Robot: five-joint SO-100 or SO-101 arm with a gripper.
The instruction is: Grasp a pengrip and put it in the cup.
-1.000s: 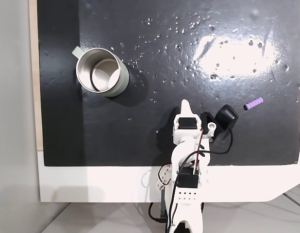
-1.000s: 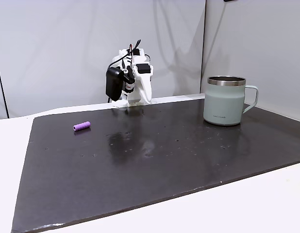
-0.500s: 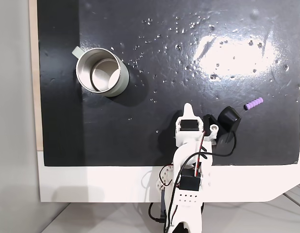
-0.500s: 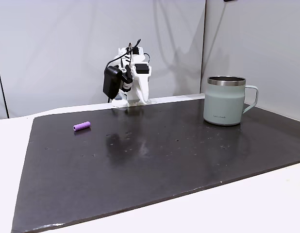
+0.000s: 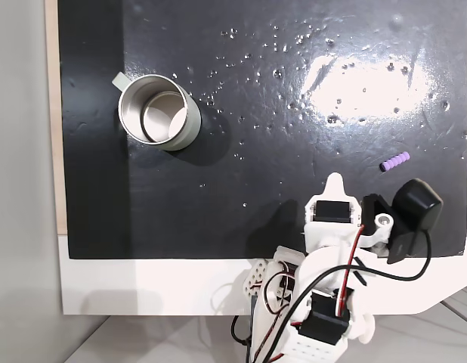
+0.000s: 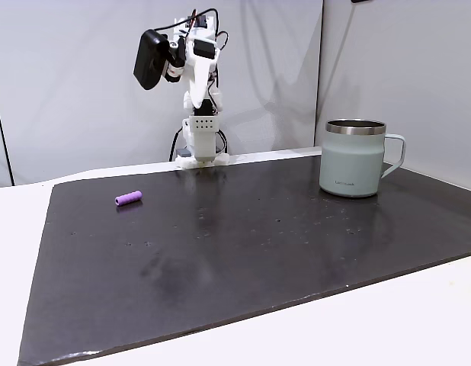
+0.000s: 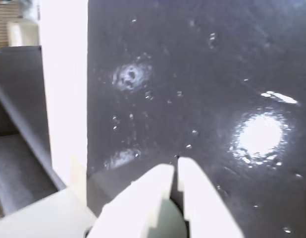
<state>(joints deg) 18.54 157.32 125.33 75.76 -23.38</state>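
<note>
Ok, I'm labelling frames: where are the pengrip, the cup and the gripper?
pengrip (image 5: pixel 394 161), fixed view from above, mid-tube.
cup (image 6: pixel 353 164), fixed side view, outer wall.
gripper (image 7: pixel 176 166), wrist view, between the closed fingertips.

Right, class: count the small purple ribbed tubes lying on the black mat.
1. The small light-purple ribbed rubber tube lies alone near the black mat's right edge in a fixed view from above, far from the silver metal mug.

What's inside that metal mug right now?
Looking down in a fixed view, the cup holds only its shiny round bottom; nothing else shows inside. Its near wall hides part of the floor. The pengrip lies on the mat, far from it.
</note>
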